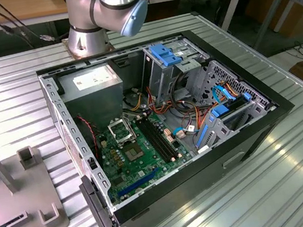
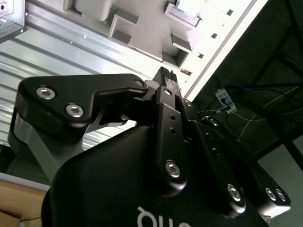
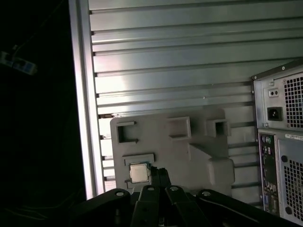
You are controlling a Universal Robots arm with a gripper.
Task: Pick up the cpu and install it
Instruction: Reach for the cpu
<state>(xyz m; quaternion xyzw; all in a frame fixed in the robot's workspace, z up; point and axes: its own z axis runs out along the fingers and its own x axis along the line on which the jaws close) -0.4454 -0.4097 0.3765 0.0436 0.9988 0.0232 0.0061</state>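
Hanging the gripper (image 3: 159, 176) above the grey holder plate (image 3: 163, 151), fingertips (image 2: 165, 79) pressed together and pinching nothing, so far as both wrist views are telling.

Leaving the cpu (image 3: 138, 173) untouched, lying flat with its silver top up inside a shallow square pocket of the plate. Appearing just beside the fingertips in the first wrist view, though how far beneath them cannot be told. Seemingly seated in that pocket so that it cannot slide or turn, with its edges sitting clear for a pinch from above.

Resting the plate on the ribbed metal table (image 1: 12, 94), at about eight o'clock of the open computer case (image 1: 195, 175) in the exterior view. Sitting near the case yet off to one side, probably for giving the arm a short carry between the two.

Lying the case on its side with the open face up, most likely for offering a straight way down to the green board (image 1: 147, 160). Showing the square black socket (image 1: 121, 130) toward the board's eleven o'clock, with the grey power box (image 1: 91, 85) at the socket's eleven o'clock and the long black memory slots (image 1: 158, 138) at its three o'clock.

Judging the job as hardly begun: cpu not yet lifted, socket looking dark inside its metal frame and bare of any silver square
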